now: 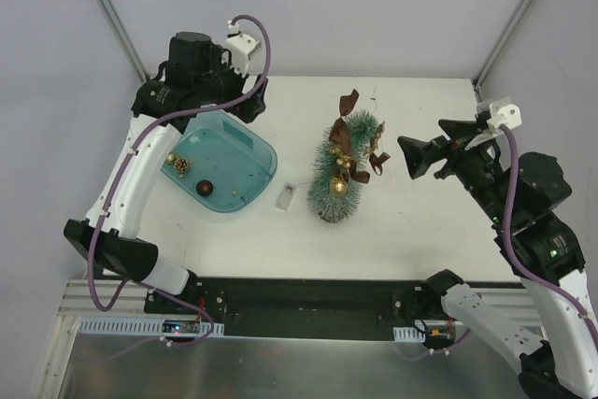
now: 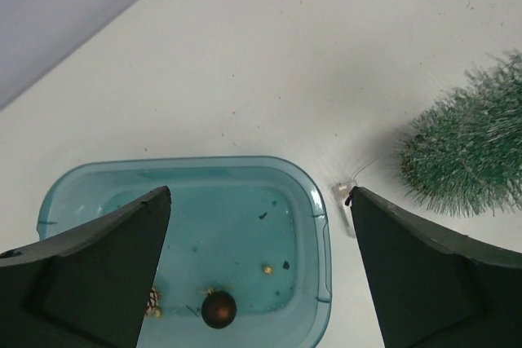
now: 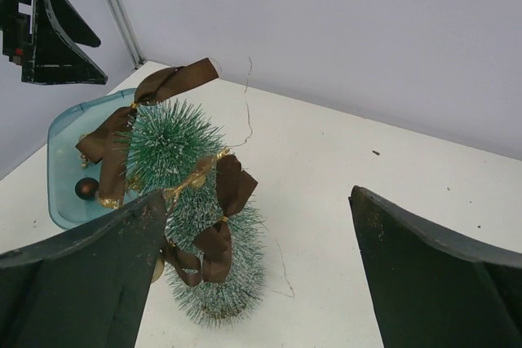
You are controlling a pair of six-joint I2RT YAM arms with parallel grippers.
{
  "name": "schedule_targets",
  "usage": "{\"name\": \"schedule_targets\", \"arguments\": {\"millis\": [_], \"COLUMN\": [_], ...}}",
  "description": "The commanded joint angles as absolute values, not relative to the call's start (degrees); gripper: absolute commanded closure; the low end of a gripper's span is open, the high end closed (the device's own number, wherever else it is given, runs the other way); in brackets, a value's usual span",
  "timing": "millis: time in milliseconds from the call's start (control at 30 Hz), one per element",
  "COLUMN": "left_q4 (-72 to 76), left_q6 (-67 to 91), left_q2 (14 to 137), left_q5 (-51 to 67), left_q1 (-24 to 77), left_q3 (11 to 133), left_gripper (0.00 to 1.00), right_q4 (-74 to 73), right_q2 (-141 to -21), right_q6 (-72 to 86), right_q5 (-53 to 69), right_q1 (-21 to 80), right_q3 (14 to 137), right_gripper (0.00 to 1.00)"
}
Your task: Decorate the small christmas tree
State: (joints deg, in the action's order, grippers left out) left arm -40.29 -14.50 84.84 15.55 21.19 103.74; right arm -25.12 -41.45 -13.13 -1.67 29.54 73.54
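The small christmas tree stands mid-table, frosted green, wrapped with a brown ribbon with bows and a gold ball. In the right wrist view the tree carries brown bows. My right gripper is open and empty, just right of the tree and apart from it. My left gripper is open and empty above the far edge of the teal tray. In the left wrist view the tray holds a dark brown ball and a pine cone; the tree is at right.
A small clear plastic piece with a thin wire lies on the table between tray and tree. It also shows in the left wrist view. Grey walls and metal frame posts bound the table at the back and sides.
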Motion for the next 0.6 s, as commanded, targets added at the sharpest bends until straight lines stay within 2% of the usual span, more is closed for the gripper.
{"name": "schedule_targets", "arguments": {"millis": [0,100,133,300,567], "left_q4": [-40.8,-40.7,-40.5,-39.6,-38.6], "left_q6": [-13.4,-13.8,-14.3,-16.0,-17.1], "left_q2": [85.1,85.7,85.7,85.7,86.0], "left_q5": [21.8,23.5,23.8,24.0,22.5], "left_q1": [15.7,11.3,10.5,9.8,9.1], "left_q3": [99.3,95.5,93.9,89.4,86.7], "left_gripper": [0.08,0.07,0.06,0.06,0.06], "right_q4": [-26.4,-28.6,-28.9,-30.0,-26.9], "right_q2": [-39.1,-36.2,-34.9,-25.8,-19.1], "right_q6": [-9.8,-5.4,-3.7,5.7,16.4], "right_q5": [-4.2,-7.1,-7.3,-8.7,-1.7], "right_q1": [29.4,29.3,29.4,29.3,30.8], "right_q3": [71.4,66.3,63.3,47.9,30.8], "right_gripper": [0.03,0.01,0.04,0.04,0.04]}}
